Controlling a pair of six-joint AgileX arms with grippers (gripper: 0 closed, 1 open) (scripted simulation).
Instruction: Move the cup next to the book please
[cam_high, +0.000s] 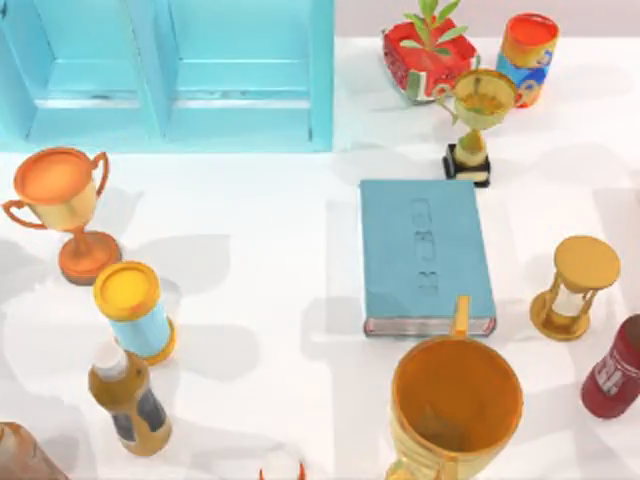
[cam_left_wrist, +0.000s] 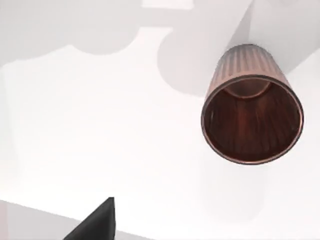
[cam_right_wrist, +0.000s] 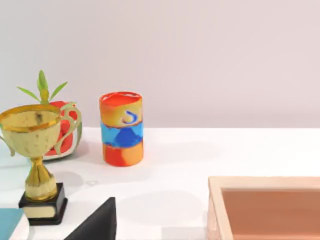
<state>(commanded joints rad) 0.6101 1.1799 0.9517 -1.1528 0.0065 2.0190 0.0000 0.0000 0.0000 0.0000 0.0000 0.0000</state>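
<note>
- White tabletop (cam_high: 270, 260) runs under everything I can see from above, with a turquoise cabinet (cam_high: 170, 70) along the far left edge.
- Roughly centre-right lies the book (cam_high: 425, 255), flat, teal, page edge toward the near side, with open white table on its left.
- Just near of the book stands a big orange mug (cam_high: 455, 405), its handle tip reaching the book's near edge. That mug is not my target.
- Around the book: a gold trophy (cam_high: 478, 115) at its far side, an hourglass (cam_high: 573, 287) to its right, a potted plant (cam_high: 428, 50) and a painted can (cam_high: 527, 55) at the far right.
- On the left side stand an orange trophy (cam_high: 62, 205), a yellow-capped tube (cam_high: 135, 310) and a sauce bottle (cam_high: 128, 400).
- The cup (cam_left_wrist: 251, 112) sits upright on bare white table under my left wrist camera, reddish-brown, ribbed, empty.
- One dark fingertip (cam_left_wrist: 95, 222) of my left gripper is well apart from the cup, holding nothing; whether the jaws are spread I cannot tell.
- My right arm looks parked; one dark fingertip (cam_right_wrist: 97, 222), jaw state unclear.
- My read: nothing is done yet. The cup is ungrasped, so approach, grasp, carry and set-down beside the book all remain.
</note>
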